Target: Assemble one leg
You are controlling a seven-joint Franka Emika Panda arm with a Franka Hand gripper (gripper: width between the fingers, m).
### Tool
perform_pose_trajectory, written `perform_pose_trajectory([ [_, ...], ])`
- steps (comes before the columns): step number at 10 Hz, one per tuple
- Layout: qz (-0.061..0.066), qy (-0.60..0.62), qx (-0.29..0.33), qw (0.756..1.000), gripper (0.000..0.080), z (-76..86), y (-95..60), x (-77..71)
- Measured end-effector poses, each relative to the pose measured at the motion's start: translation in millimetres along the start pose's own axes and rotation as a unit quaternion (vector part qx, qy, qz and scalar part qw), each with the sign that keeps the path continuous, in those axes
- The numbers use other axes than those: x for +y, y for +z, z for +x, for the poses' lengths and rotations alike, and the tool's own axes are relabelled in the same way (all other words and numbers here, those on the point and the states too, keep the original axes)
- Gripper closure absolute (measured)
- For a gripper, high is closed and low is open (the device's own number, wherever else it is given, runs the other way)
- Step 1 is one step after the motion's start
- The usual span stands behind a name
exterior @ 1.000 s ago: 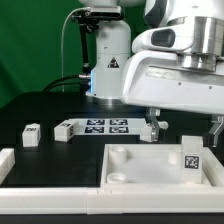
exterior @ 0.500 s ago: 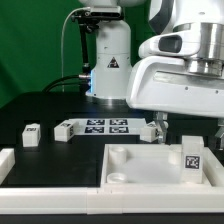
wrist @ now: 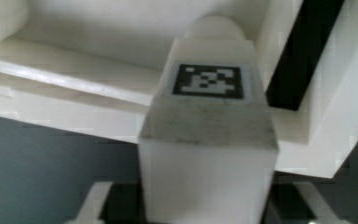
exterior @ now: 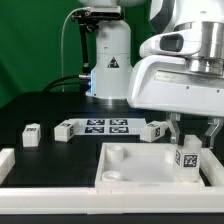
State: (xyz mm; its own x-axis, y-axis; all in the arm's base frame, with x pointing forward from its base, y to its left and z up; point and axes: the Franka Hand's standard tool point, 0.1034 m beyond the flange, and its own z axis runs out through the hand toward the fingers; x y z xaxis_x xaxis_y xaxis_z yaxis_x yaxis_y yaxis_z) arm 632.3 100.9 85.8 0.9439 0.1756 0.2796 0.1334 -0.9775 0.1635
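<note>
Looked about midway through the job. Gripper point(exterior: 192, 137) hung right over the leg point(exterior: 187, 157), fingers straddling it and seemingly clamped already; couldn't say for sure from either view. Leg stood upright in the tabletop point(exterior: 140, 165), near the corner socket on the exterior view's right, tag facing the camera. Filled the middle of the wrist view too point(wrist: 208, 120). Still left, by the look of it: twisting it home. Other legs point(exterior: 33, 134) lay untouched on the table near the marker board point(exterior: 108, 125).
</note>
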Motion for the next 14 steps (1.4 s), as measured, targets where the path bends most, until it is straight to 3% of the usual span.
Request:
perform_pose_trajectory([
  [3, 0.001, 0.034, 0.000, 0.999, 0.0505, 0.1, -0.1, 0.0],
  [5, 0.007, 0.166, -0.001, 0.986, 0.0505, -0.3, -0.2, -1.4],
  [7, 0.016, 0.338, -0.002, 0.941, 0.0504, -2.1, -1.5, -8.3],
  [8, 0.021, 0.422, -0.006, 0.906, 0.0505, -2.4, -0.9, -9.5],
  [10, 0.024, 0.517, -0.009, 0.856, 0.0505, -1.3, 0.7, -7.7],
  [12, 0.020, 0.601, -0.016, 0.799, 0.0502, -3.6, 0.8, -8.4],
  [13, 0.016, 0.653, -0.020, 0.757, 0.0500, -5.6, 0.1, -8.7],
  [14, 0.015, 0.677, -0.020, 0.736, 0.0500, -6.5, -0.2, -8.7],
])
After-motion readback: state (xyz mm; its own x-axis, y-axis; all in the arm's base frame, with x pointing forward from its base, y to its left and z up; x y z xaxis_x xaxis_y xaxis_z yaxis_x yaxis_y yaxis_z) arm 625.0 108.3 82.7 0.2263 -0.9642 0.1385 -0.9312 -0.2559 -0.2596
